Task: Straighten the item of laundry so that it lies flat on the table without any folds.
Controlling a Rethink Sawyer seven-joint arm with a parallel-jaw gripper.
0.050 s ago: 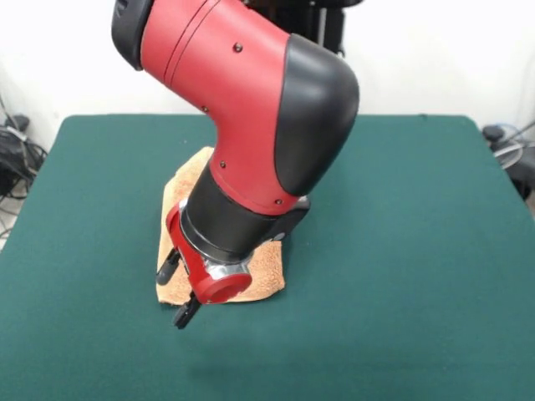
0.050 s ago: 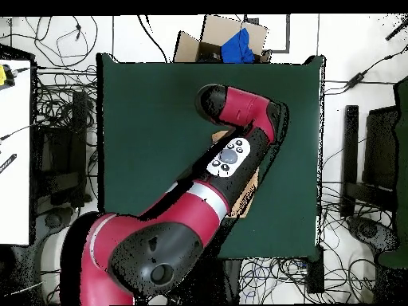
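Note:
The item of laundry [image 1: 185, 185], a light orange-tan towel, lies left of the middle of the dark green table [image 1: 401, 251]. It looks mostly flat, and the arm covers much of it. My gripper [image 1: 176, 290] hangs low at the towel's near left corner. It is open, with one black finger [image 1: 170, 264] over the towel's left edge and the other just past its near edge. In the overhead view the arm hides the gripper, and only a strip of the towel [image 2: 245, 199] shows beside the arm on the table [image 2: 143, 119].
The arm's thick red and black elbow [image 1: 276, 109] leans over the middle of the table. A cardboard box [image 2: 191, 46] with a blue item stands beyond the table's far edge in the overhead view. Cables and equipment lie on the floor around the table.

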